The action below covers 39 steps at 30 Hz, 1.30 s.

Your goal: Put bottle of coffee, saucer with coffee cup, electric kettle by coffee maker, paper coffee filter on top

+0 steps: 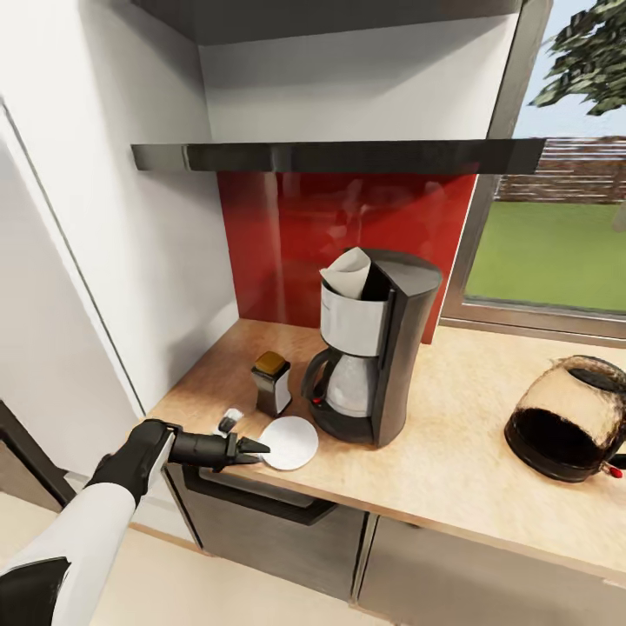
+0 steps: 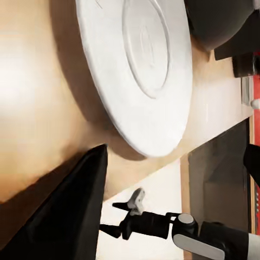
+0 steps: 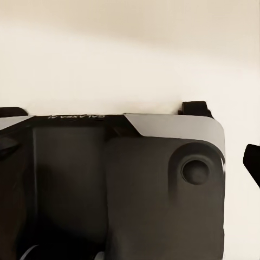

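Left hand (image 1: 254, 449) reaches over the table (image 1: 452, 461) edge, fingertips apart, just beside the white saucer (image 1: 290, 442). Behind the saucer stand the bottle of coffee (image 1: 271, 383) and the coffee maker (image 1: 374, 348), a paper coffee filter (image 1: 348, 274) on top. The electric kettle (image 1: 569, 417) sits well apart.

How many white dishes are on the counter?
1. A saucer lies flat near the countertop's front edge, in front of the coffee maker, right at the left gripper's tips. No cup sits on it; more may be hidden.
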Tool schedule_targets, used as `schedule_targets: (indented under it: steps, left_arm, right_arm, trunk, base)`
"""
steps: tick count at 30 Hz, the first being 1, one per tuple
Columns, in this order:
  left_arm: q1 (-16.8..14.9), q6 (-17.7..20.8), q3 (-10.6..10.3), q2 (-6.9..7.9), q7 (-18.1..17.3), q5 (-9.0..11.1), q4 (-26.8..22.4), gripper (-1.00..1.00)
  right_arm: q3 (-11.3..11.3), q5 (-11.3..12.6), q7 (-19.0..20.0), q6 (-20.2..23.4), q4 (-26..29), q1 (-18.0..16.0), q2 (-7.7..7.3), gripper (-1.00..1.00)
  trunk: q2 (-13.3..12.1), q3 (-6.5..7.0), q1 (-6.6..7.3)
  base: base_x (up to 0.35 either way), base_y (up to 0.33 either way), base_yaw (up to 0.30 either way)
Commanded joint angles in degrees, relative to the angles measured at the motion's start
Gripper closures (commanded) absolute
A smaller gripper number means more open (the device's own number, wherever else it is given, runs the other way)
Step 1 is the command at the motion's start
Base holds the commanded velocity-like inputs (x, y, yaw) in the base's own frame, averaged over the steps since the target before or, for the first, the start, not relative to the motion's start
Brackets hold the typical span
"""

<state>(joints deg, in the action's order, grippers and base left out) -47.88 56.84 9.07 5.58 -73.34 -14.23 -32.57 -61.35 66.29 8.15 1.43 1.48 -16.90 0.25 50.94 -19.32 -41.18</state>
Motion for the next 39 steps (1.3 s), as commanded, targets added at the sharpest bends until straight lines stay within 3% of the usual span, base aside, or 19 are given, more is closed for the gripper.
schedule_targets:
  steps: [1, 12, 17, 22, 24, 26, 30, 31, 33, 34, 37, 39]
  left_arm:
    - [-0.02, 0.46, 0.25, 0.01, -0.49, -0.84, -0.04, -1.00]
    - [0.34, 0.33, 0.25, 0.13, -0.39, -0.95, 0.04, -1.00]
    - [5.79, -1.42, 0.23, 0.69, -0.68, -1.05, -0.12, -1.00]
    - [16.16, -12.36, 0.01, 4.29, 0.00, -1.22, -0.05, -1.00]
    - [20.32, -16.54, -0.01, 5.29, 2.58, -1.23, -0.01, -1.00]
    - [24.61, -21.55, -0.11, 5.64, 9.01, -1.22, 0.08, -1.00]
    - [31.53, -30.06, -0.26, 5.31, 29.20, -1.08, 2.77, -1.00]
    - [32.56, -32.56, -0.25, 5.17, 36.57, -1.03, 5.88, -1.00]
    - [33.20, -36.90, -0.09, 4.89, 45.93, -0.87, 11.69, -1.00]
    - [33.29, -38.21, -0.04, 4.83, 48.21, -0.82, 13.26, -1.00]
    - [33.55, -46.33, 0.17, 4.40, 61.13, -0.55, 21.45, -1.00]
    - [33.59, -49.27, 0.24, 4.11, 66.55, -0.44, 24.55, -1.00]
  right_arm:
    - [-0.44, 0.58, 0.20, 0.15, -0.07, -0.06, 0.02, -1.00]
    - [-0.44, 0.60, 0.20, 0.15, -0.07, -0.06, 0.02, -1.00]
    - [-0.44, 0.60, 0.20, 0.08, 0.01, -0.06, 0.04, -1.00]
    - [-0.44, 0.60, 0.20, -0.14, 0.02, -0.06, 0.03, -1.00]
    - [-0.44, 0.60, 0.20, -0.18, 0.02, -0.06, 0.04, -1.00]
    - [-0.44, 0.62, 0.20, -0.19, 0.05, -0.06, 0.08, -1.00]
    - [-0.43, 0.75, 0.20, -0.27, 0.05, -0.06, 0.10, -1.00]
    - [-0.42, 0.76, 0.20, -0.28, 0.04, -0.06, 0.07, -1.00]
    - [-0.43, 0.77, 0.20, -0.29, 0.08, -0.06, 0.09, -1.00]
    - [-0.43, 0.77, 0.20, -0.29, 0.08, -0.06, 0.09, -1.00]
    - [-0.41, 0.83, 0.20, -0.35, 0.15, -0.06, 0.12, -1.00]
    - [-0.38, 0.84, 0.20, -0.37, 0.17, -0.06, 0.19, -1.00]
  trunk:
    - [0.05, -0.07, 0.02]
    - [0.05, -0.07, 0.02]
    - [0.05, -0.07, 0.02]
    - [0.05, -0.07, 0.02]
    - [0.05, -0.07, 0.02]
    - [0.05, -0.07, 0.02]
    - [0.05, -0.07, 0.02]
    - [0.05, -0.07, 0.02]
    - [0.05, -0.07, 0.02]
    - [0.05, -0.07, 0.02]
    - [0.05, -0.07, 0.02]
    - [0.05, -0.07, 0.02]
  base:
    - [-0.242, 0.220, 0.000]
    - [-0.245, 0.224, 0.000]
    - [-0.085, 0.078, 0.000]
    - [-0.005, 0.004, 0.000]
    - [0.000, 0.000, 0.000]
    - [0.000, 0.000, 0.000]
    - [0.000, 0.000, 0.000]
    - [0.000, 0.000, 0.000]
    - [0.000, 0.000, 0.000]
    - [0.000, 0.000, 0.000]
    - [0.000, 0.000, 0.000]
    - [0.000, 0.000, 0.000]
